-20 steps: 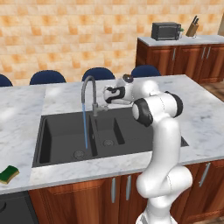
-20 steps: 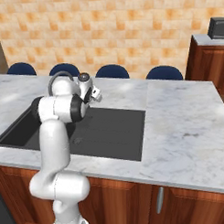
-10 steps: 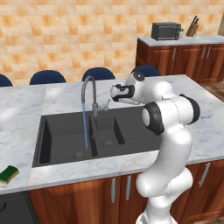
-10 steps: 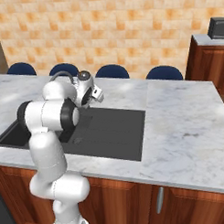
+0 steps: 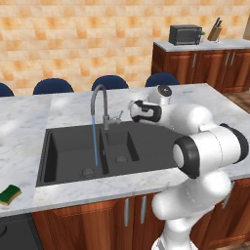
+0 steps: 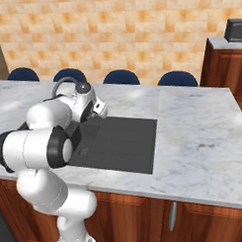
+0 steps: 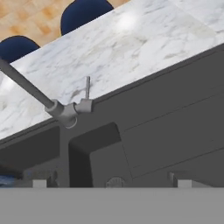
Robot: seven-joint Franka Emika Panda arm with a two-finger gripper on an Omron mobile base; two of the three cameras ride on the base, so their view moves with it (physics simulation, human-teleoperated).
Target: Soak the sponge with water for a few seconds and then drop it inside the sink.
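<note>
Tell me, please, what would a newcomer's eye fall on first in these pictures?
Probably the water, a thin blue stream running from the faucet into the left basin of the dark sink. Next, the big white arm bent over the drainboard, its open gripper beside the faucet and holding nothing. Last, the sponge, alone on the counter's front left corner, far from the gripper.

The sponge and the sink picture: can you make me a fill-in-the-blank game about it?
1. The sponge lies on the ______, left of the sink.
2. The water runs into the ______ basin.
3. The gripper holds ______.
4. The faucet colour is ______.

Missing words: counter; left; nothing; grey
</note>
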